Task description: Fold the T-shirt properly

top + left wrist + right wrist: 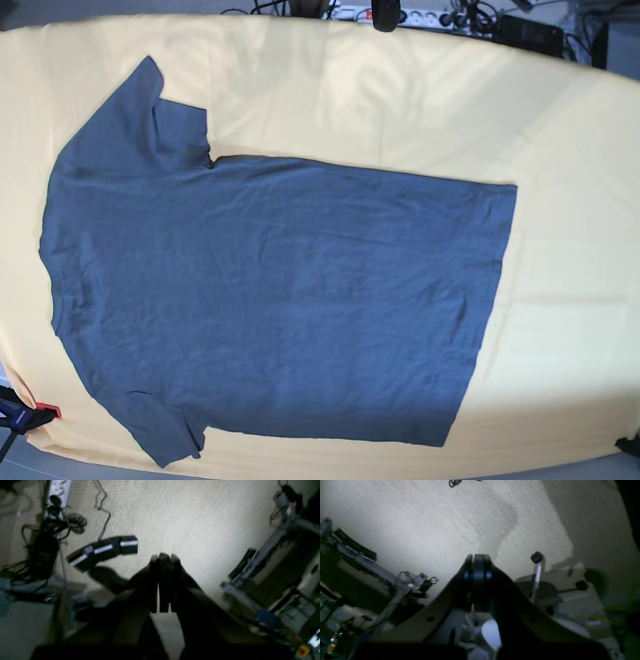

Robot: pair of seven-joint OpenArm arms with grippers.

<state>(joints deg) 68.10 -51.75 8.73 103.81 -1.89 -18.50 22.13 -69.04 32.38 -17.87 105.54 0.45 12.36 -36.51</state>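
T-shirt point(270, 290) spread flat on yellow tablecloth point(570, 270), well apart from both grippers; left gripper point(162, 558) and right gripper point(478, 558) raised over pale carpet, jaws pressed together, empty

Matte black left gripper point(162, 562), black right gripper point(478, 562), rounded tips, faint blue sheen on sides

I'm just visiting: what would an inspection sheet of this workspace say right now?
Surface: pale yellow cloth, smooth.
Job's things: T-shirt spread flat, unfolded, neck toward base view's left.
Clutter: nothing seen on the cloth.
Grippers: left pincer shut, empty; right pincer shut, empty; both raised, off the T-shirt.
Cables: power strip and tangled leads at the far edge.
Surroundings: metal frames and gear, blurred.
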